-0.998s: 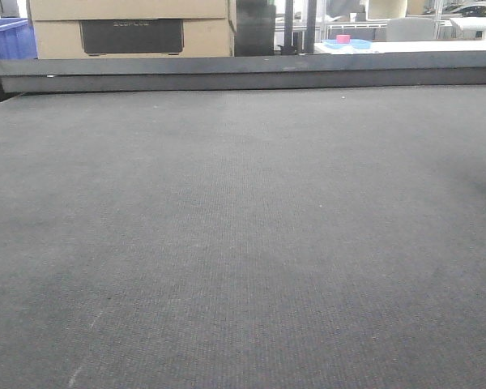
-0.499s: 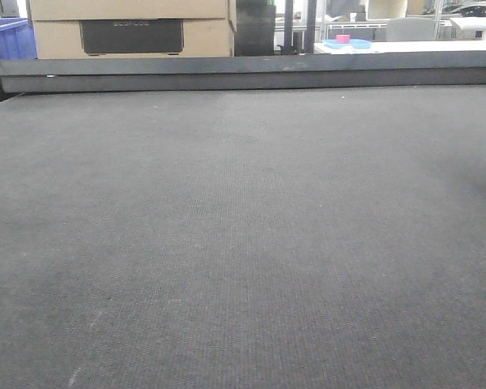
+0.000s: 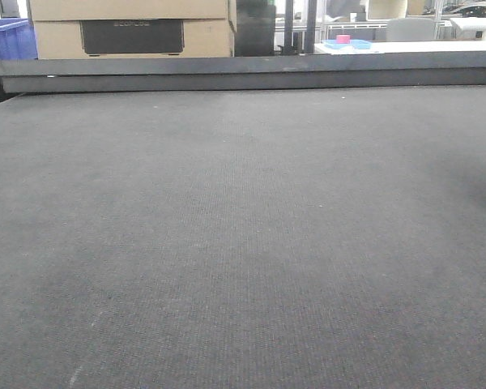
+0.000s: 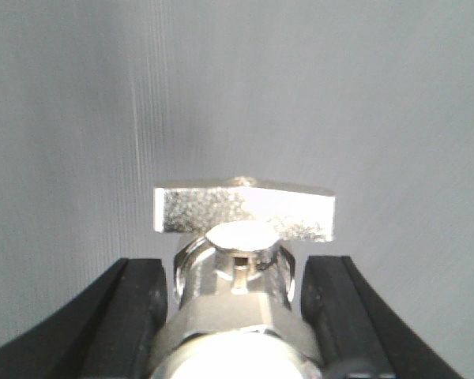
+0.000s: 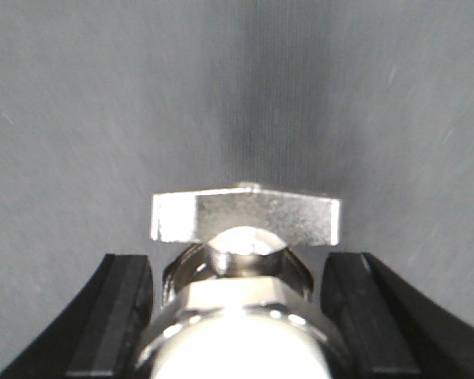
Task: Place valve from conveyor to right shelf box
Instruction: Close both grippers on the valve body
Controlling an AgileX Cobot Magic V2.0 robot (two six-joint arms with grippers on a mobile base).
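The conveyor (image 3: 243,235) is a wide dark grey woven belt that fills the front view, with a dark rail (image 3: 243,74) at its far edge. No valve and no gripper shows in that view. In the left wrist view, my left gripper (image 4: 235,270) is shut on a shiny metal valve (image 4: 235,272) with a flat T-handle (image 4: 245,210), and its black fingers (image 4: 138,308) press the body on both sides. In the right wrist view, my right gripper (image 5: 237,267) is shut on a like valve (image 5: 241,296) over the grey belt (image 5: 103,118). The shelf box is out of view.
Behind the rail stand cardboard boxes (image 3: 130,24) and a blue bin (image 3: 4,39) at the back left. A white table with a blue tray and a pink block (image 3: 343,39) stands at the back right. A plain light grey surface (image 4: 340,95) lies below the left gripper.
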